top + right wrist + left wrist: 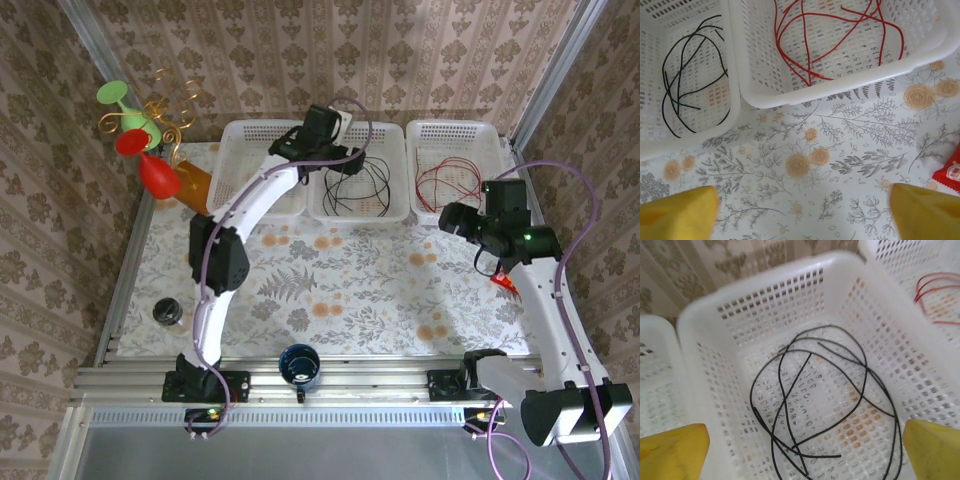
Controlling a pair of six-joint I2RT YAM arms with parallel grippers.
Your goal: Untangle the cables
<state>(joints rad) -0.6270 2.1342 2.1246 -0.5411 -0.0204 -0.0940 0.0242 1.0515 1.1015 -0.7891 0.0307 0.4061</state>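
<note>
Cables lay apart by colour in two white baskets. Black cables [816, 405] sat in loose overlapping loops on the floor of the middle basket [765, 280]. Red cables [840, 35] lay likewise in the right basket [850, 80]. The two baskets stood side by side at the far edge of the surface [850, 145].

Left fingers [672, 452] hung over the middle basket, spread wide apart with nothing between them (black loops lay beneath). Right fingers [677, 212] were also wide apart and held nothing, above the floral surface just in front of the right basket's near rim.

A third basket [250, 125] sat left of the middle one. A red packet [950, 172] lay on the surface near the right fingers. A dark mug [299, 365] stood at the near edge, between the arm bases.
</note>
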